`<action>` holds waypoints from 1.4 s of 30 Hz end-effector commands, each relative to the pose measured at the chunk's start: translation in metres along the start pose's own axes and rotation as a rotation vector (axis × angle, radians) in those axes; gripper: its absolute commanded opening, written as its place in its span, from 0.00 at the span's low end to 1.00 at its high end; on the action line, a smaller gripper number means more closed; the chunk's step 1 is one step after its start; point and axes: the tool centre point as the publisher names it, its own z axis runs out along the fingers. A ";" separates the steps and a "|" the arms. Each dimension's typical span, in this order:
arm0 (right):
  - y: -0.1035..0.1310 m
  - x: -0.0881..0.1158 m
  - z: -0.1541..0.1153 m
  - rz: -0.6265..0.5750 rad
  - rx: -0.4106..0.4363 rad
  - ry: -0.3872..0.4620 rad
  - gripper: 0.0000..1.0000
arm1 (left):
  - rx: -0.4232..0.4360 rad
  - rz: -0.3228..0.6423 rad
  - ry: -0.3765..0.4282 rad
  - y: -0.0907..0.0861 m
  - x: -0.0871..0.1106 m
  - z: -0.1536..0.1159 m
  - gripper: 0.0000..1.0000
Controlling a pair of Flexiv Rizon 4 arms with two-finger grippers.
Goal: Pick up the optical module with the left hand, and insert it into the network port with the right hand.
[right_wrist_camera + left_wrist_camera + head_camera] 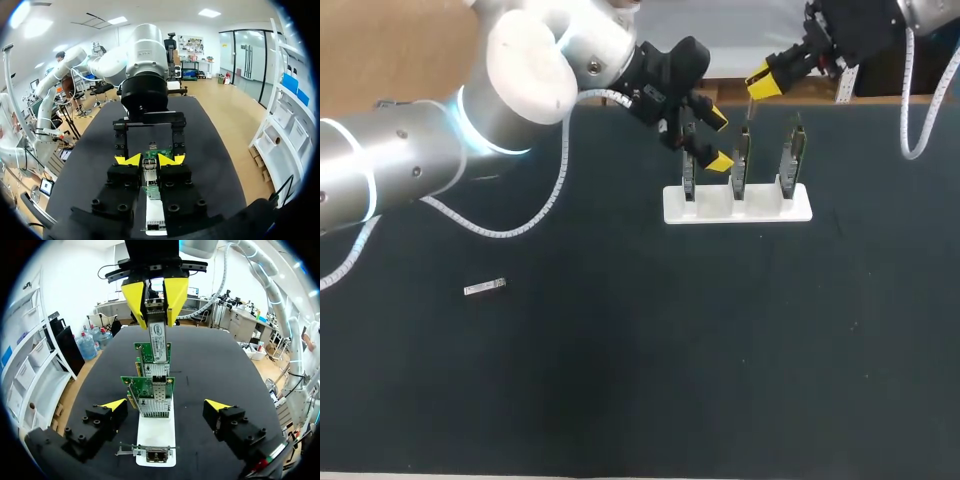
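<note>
Left wrist view shows the step plainly: my right tool (155, 297) hangs above the row of cards, its yellow tips clamped from two sides on the optical module (157, 337), which points straight down. My left tool (165, 407) holds nothing. Its fingers stand wide apart, one on each side of the white holder (156, 432), and touch no card that I can see.

With the module in the right tool, I judge the pick-up finished and the insertion about to start. Three green network cards (740, 160) stand upright in the holder on the dark desk (620, 380). From the head view the module seems to hover above the middle card, near its top edge but not yet in it. I cannot be sure from these angles that it is lined up.

The next move calls for squaring the module's lower end over the metal cage of the network port (152, 401). It then needs a straight, slow descent, because a small tilt would catch it on the cage rim or push the card over in its slot.

The module is a slim, silvery metal bar with a pale printed label down its face. It is rigid and narrow, and its upper end is hidden between the yellow tips. A similar small silver piece (485, 288) lies flat on the desk, well apart from the holder.
</note>
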 end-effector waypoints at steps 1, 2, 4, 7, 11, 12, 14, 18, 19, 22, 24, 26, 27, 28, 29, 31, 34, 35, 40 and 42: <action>-0.002 0.001 0.003 -0.003 -0.009 0.001 0.00 | 0.003 -0.001 0.004 0.002 -0.001 0.000 1.00; -0.002 0.001 0.004 -0.002 -0.010 0.001 0.00 | 0.003 -0.001 0.004 0.002 -0.001 0.000 1.00; -0.002 0.002 0.005 -0.001 -0.011 0.002 0.00 | 0.003 -0.001 0.004 0.002 -0.001 0.000 1.00; -0.001 0.003 0.006 -0.002 -0.015 0.003 0.00 | 0.003 -0.001 0.004 0.002 -0.001 0.000 1.00; 0.000 0.003 0.009 -0.007 -0.026 0.011 0.00 | 0.003 -0.001 0.004 0.002 -0.001 0.000 1.00; 0.001 0.003 0.009 -0.009 -0.027 0.015 0.00 | 0.003 -0.001 0.004 0.002 -0.001 0.000 1.00; 0.001 0.003 0.010 -0.011 -0.031 0.019 0.00 | 0.003 -0.001 0.004 0.002 -0.001 0.000 1.00; 0.002 0.004 0.011 -0.010 -0.033 0.023 0.00 | 0.003 -0.001 0.004 0.002 -0.001 0.000 1.00; 0.002 0.005 0.012 -0.009 -0.033 0.024 0.00 | 0.003 -0.001 0.004 0.002 -0.001 0.000 1.00; 0.003 0.006 0.013 -0.008 -0.033 0.026 0.00 | 0.003 -0.001 0.004 0.002 -0.001 0.000 1.00; 0.003 0.006 0.014 -0.008 -0.035 0.027 0.00 | 0.003 -0.001 0.004 0.002 -0.001 0.000 1.00; 0.003 0.008 0.015 -0.008 -0.036 0.032 0.00 | 0.003 -0.001 0.004 0.002 -0.001 0.000 1.00; 0.003 0.008 0.015 -0.008 -0.036 0.033 0.00 | 0.003 -0.001 0.004 0.002 -0.001 0.000 1.00; 0.004 0.009 0.015 -0.008 -0.036 0.037 0.00 | 0.003 -0.001 0.004 0.002 -0.001 0.000 1.00; 0.004 0.009 0.016 -0.008 -0.036 0.038 0.00 | 0.003 -0.001 0.004 0.002 -0.001 0.000 1.00; 0.004 0.010 0.016 -0.006 -0.035 0.039 0.00 | 0.003 -0.001 0.004 0.002 -0.001 0.000 1.00; 0.005 0.012 0.016 -0.003 -0.033 0.043 0.00 | 0.003 -0.001 0.004 0.002 -0.001 0.000 1.00; 0.005 0.013 0.016 -0.003 -0.032 0.045 0.00 | 0.003 -0.001 0.004 0.002 -0.001 0.000 1.00; 0.004 0.015 0.016 -0.005 -0.028 0.055 0.00 | 0.003 -0.001 0.004 0.002 -0.001 0.000 1.00; 0.004 0.015 0.016 -0.007 -0.023 0.060 0.00 | 0.003 -0.001 0.004 0.002 -0.001 0.000 1.00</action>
